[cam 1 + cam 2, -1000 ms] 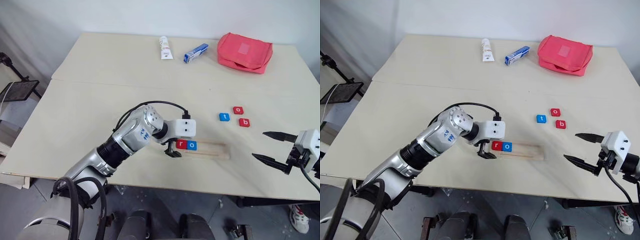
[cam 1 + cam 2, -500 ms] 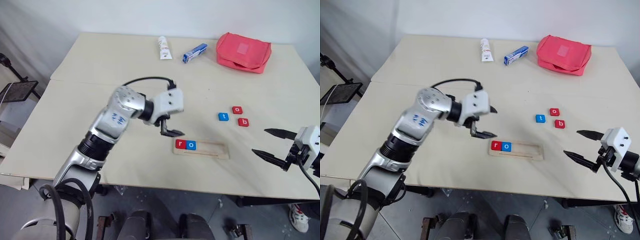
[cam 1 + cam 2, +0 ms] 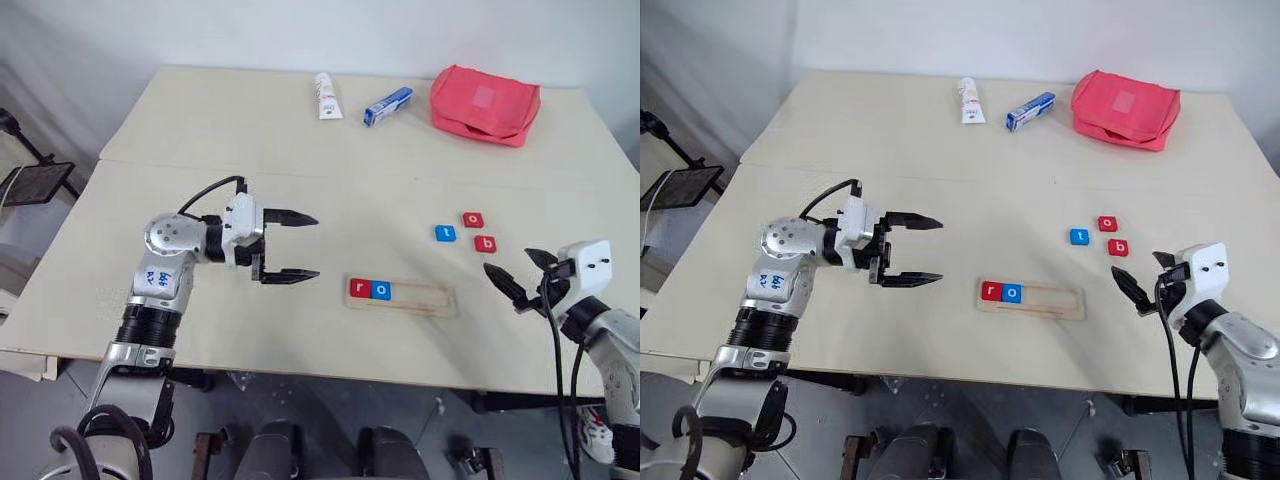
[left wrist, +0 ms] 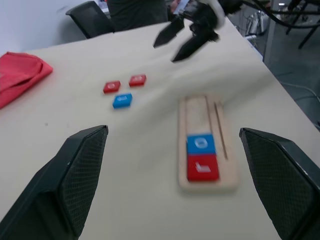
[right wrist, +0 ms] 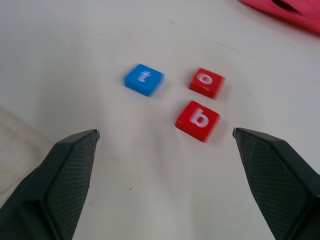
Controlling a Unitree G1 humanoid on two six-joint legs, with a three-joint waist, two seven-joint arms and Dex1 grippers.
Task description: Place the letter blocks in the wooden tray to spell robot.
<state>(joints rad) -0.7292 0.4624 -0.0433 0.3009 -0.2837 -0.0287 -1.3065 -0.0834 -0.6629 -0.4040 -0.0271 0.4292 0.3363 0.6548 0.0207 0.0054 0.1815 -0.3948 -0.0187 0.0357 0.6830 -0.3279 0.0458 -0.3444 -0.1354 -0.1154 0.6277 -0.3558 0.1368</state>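
Head views, tray: the wooden tray (image 3: 401, 295) lies flat on the near part of the tabletop (image 3: 200, 130), between the two arms.
Head views, placed blocks: a red "r" block (image 3: 360, 289) and a blue "o" block (image 3: 382, 291) sit side by side, touching, at the tray's left end; the remaining groove is bare wood.
Head views, loose blocks: a blue "t" block (image 3: 446, 233), a red "o" block (image 3: 473, 219) and a red "b" block (image 3: 485, 243) lie in a small cluster on the tabletop beyond the tray's right end.
Head views, left end effector (image 3: 290, 245): off the tabletop, left of the tray, pointing toward it, fingers spread wide with nothing between them.
Head views, right end effector (image 3: 520, 275): just right of the tray and near the loose cluster, fingers apart, holding nothing.
Head views, far edge: a white tube (image 3: 327, 96), a blue-and-white box (image 3: 389, 105) and a red pouch (image 3: 486, 103); their print is too small to read.
Left wrist view: looks along the tray from its filled end, so the "r" and "o" show close up; the three loose blocks and the right end effector appear beyond, and a dark chair (image 4: 92, 17) past the tabletop edge that the head views lack.
Right wrist view: the white letters "t", "o" and "b" read clearly between its own widely parted fingers (image 5: 55, 180); a corner of the red pouch shows.
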